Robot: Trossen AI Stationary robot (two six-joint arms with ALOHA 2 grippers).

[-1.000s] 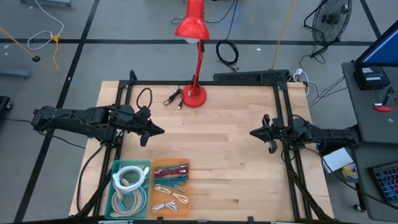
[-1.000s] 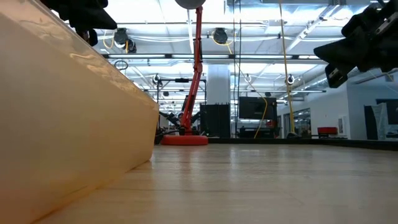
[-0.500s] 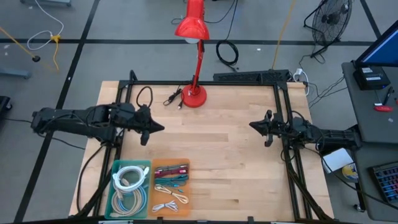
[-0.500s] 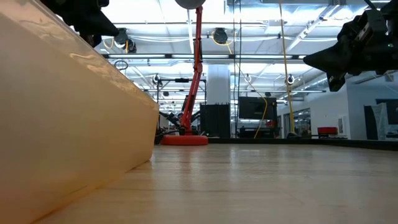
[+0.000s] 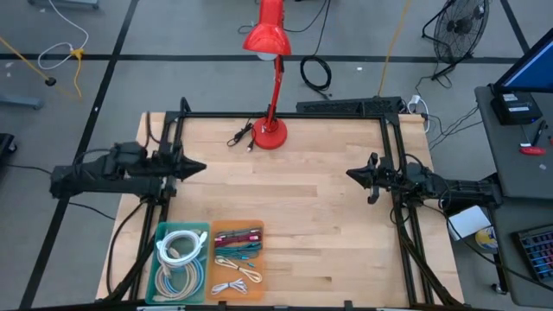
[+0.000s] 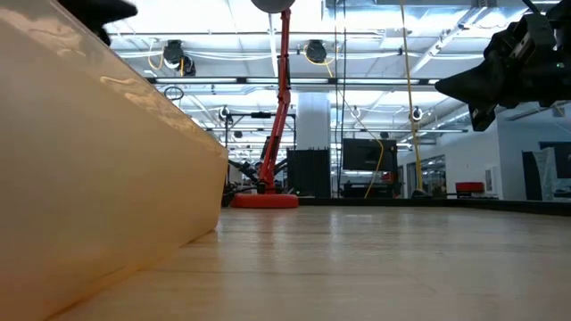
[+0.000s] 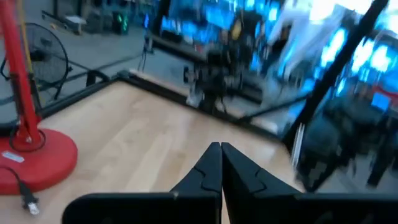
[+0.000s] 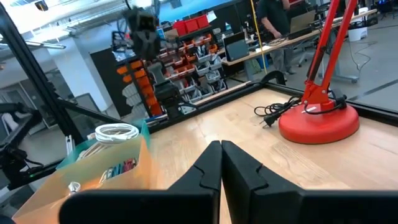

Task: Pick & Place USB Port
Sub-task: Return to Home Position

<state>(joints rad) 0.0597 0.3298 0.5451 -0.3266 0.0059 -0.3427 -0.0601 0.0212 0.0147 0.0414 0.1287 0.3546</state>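
An orange tray [image 5: 238,261] near the table's front edge holds several small cables, pink, teal and white. Which of them is the USB port I cannot tell. A teal tray [image 5: 181,262] beside it holds coiled white cables. My left gripper [image 5: 200,167] is shut and empty, drawn back over the frame at the table's left edge, behind the trays. In the left wrist view its fingertips [image 7: 221,147] meet. My right gripper [image 5: 350,174] is shut and empty above the table's right side. Its fingertips [image 8: 221,144] also meet. Both point level toward the table's middle.
A red desk lamp stands on its round base [image 5: 270,132] at the far middle, its plug and cord [image 5: 240,136] lying beside it. A black frame [image 5: 285,115] runs round the table. The orange tray's wall [image 6: 89,178] fills the low view's left. Bare wood lies between the grippers.
My left gripper has pulled back toward the table's left edge and a little toward the far edge, rolling as it went, and it stays shut. My right gripper has turned slightly in place, its tip swinging a little toward the far edge.
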